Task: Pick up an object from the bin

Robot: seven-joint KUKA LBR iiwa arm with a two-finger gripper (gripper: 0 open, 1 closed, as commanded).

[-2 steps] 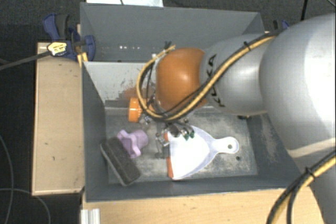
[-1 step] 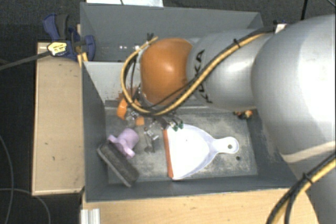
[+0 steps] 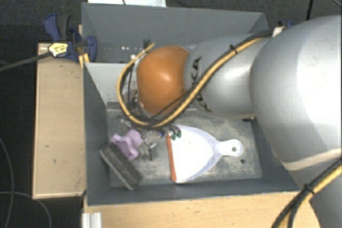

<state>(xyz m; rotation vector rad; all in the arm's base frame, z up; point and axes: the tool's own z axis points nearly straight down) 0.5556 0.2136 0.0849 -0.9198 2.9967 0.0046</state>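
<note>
The hand [image 3: 148, 146] is low in the bin [image 3: 235, 171], under the arm's orange cover [image 3: 160, 78], and whether it is spread or pressed together I cannot tell. This looks like the reach-and-settle step, with nothing seen held. Nearest the camera, a dark block [image 3: 120, 167] lies at the left of the bin floor, its long axis slanting from upper left to lower right. Just behind it, and just beside the hand on its left, sits a purple lump [image 3: 128, 142], the likeliest pick; it is knobbly, with no clear long axis. On the hand's other side lies a white dustpan [image 3: 195, 153], orange-edged, its long axis across the bin and its handle pointing right. The next move probably calls for centring over the lump before closing and lifting.
</note>
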